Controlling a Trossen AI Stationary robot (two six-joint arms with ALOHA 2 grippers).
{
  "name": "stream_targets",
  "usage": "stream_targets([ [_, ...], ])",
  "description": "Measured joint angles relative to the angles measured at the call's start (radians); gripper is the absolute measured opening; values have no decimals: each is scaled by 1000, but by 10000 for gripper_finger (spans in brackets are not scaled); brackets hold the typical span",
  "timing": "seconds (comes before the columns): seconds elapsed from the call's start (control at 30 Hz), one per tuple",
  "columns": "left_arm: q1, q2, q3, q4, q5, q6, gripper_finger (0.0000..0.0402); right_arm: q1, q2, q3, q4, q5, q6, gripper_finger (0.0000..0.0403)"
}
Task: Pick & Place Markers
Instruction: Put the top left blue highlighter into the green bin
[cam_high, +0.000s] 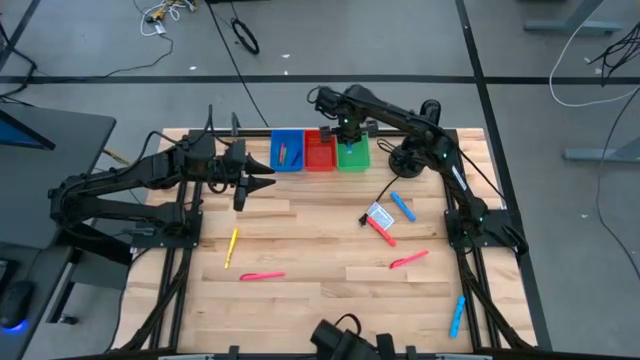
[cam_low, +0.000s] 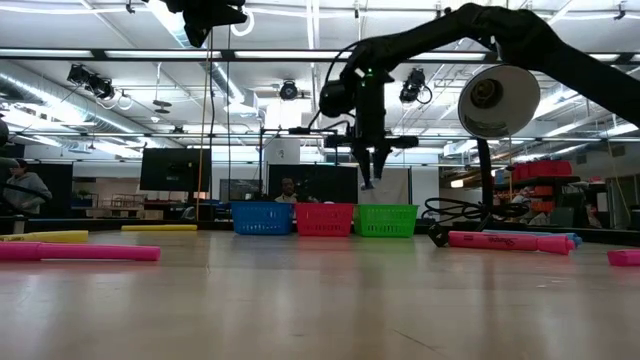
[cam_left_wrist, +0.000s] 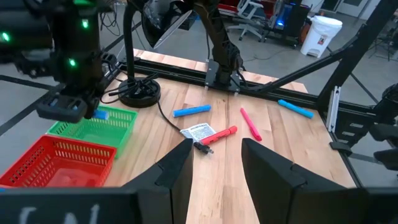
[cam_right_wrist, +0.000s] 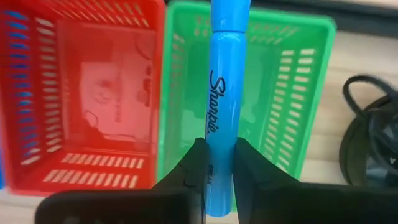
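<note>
While the right gripper hangs over the green bin at twelve o'clock, pinching a blue marker, the sorting looks partly done. The blue bin already holds something. Seven markers lie loose: three pink or red, one blue toward three o'clock, one blue at five, two yellow on the left. Near the blue bin, the left gripper waits, fingers spread, empty.

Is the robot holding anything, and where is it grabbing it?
The right gripper pinches a blue Sharpie marker near one end, above the green bin. The left gripper holds nothing.
</note>
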Motion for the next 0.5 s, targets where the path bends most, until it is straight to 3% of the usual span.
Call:
stream_targets([
  [0.5,0,0,0,-1,0,1,142,6,2,-199,176,-74,40,34],
])
